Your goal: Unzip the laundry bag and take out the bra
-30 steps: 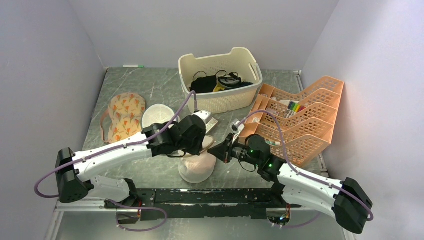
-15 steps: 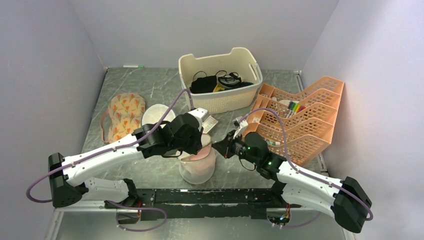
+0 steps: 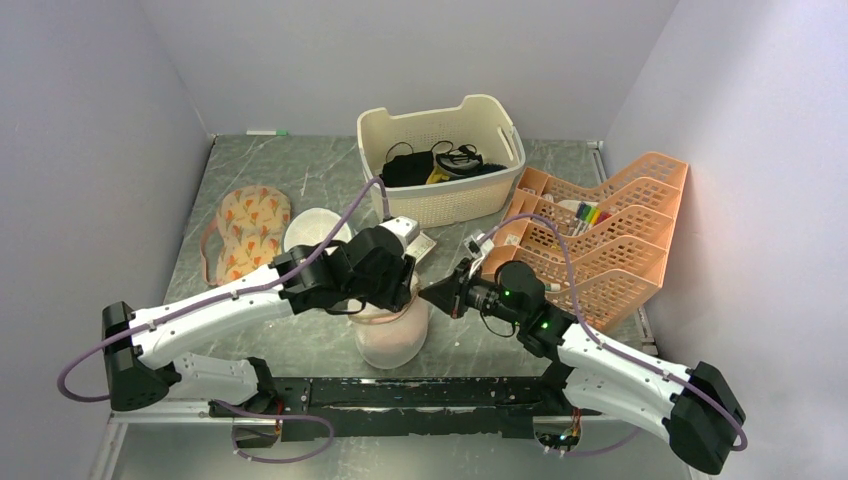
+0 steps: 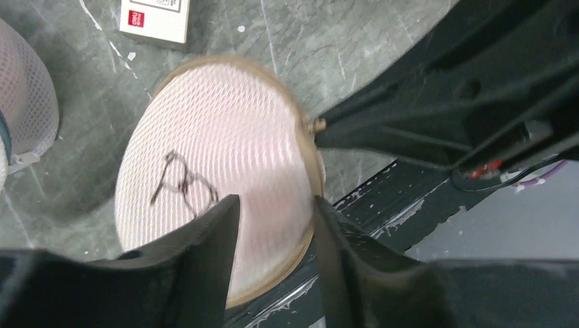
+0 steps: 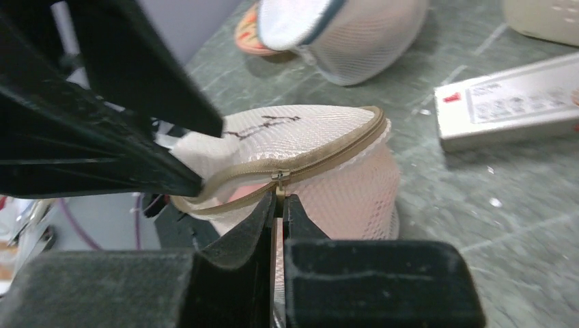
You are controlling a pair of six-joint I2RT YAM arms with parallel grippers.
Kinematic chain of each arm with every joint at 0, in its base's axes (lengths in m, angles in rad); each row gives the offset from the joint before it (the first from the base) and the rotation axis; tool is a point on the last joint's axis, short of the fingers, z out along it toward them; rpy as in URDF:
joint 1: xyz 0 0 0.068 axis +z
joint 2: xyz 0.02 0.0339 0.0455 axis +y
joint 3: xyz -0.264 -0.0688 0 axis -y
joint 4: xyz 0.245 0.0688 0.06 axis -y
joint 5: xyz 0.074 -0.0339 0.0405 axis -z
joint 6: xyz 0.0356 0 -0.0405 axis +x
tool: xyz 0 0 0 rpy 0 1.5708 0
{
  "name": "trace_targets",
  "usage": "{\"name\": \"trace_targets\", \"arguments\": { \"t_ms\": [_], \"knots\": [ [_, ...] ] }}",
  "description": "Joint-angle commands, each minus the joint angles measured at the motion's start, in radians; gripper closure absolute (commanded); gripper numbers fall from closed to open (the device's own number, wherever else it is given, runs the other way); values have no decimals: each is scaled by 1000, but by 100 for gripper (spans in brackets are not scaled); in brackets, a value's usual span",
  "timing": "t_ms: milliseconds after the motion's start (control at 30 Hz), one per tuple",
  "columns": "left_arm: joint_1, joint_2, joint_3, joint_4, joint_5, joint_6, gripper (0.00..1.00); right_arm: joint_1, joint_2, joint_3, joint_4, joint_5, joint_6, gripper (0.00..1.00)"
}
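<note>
Two hands at one laundry bag [image 3: 392,325], upright on the tabletop [image 3: 250,170] between them, beige marked face up. Left hand [image 4: 273,208]: open over the bag's rim directly beneath it, with nothing bunched between its fingers [image 5: 123,157]. Right hand [image 5: 280,201]: pinched tight on the zipper pull [image 5: 278,179], just ahead of its fingertips, on the side of the bag facing it.

Judged as early in the unzipping. On the side of the pull away from the left hand, tan zip tape [image 5: 334,147] lying closed. Toward the left hand, only a narrow gap with something pink behind it, the zip open there. No bra outside the bag; probably the pinkish mass showing through the mesh.

Left to do, by this reading: run the pull around the rim, lift the face, reach in, draw the bra out. Beyond the left hand, apart from the work: a plain white mesh bag [image 4: 24,102] and a small box [image 4: 156,20].
</note>
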State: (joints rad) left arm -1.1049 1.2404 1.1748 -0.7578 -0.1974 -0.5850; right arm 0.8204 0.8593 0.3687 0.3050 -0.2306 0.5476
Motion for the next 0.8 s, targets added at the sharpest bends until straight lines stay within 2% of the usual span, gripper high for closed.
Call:
{"name": "trace_targets", "arguments": {
  "t_ms": [0, 67, 133, 333, 433, 500, 700, 767],
  "knots": [
    [2, 22, 65, 13, 26, -4, 38, 2, -4, -1, 127, -168, -10, 100],
    [2, 30, 75, 16, 32, 0, 32, 3, 2, -2, 136, -178, -5, 100],
    [2, 34, 74, 26, 36, 6, 30, 6, 1, -5, 142, -180, -2, 100],
    [2, 55, 66, 11, 49, 1, 45, 7, -17, -12, 135, -161, 0, 100],
    [1, 50, 50, 22, 62, -3, 49, 8, -16, -10, 123, -149, -1, 100],
    [0, 46, 46, 29, 72, -6, 56, 8, -8, -4, 112, -138, -2, 100],
    [0, 42, 74, -7, 34, -3, 90, 7, 25, 19, 43, -66, 17, 100],
    [0, 38, 82, -10, 31, 4, 93, 7, 40, 40, 7, -45, 25, 100]
  ]
}}
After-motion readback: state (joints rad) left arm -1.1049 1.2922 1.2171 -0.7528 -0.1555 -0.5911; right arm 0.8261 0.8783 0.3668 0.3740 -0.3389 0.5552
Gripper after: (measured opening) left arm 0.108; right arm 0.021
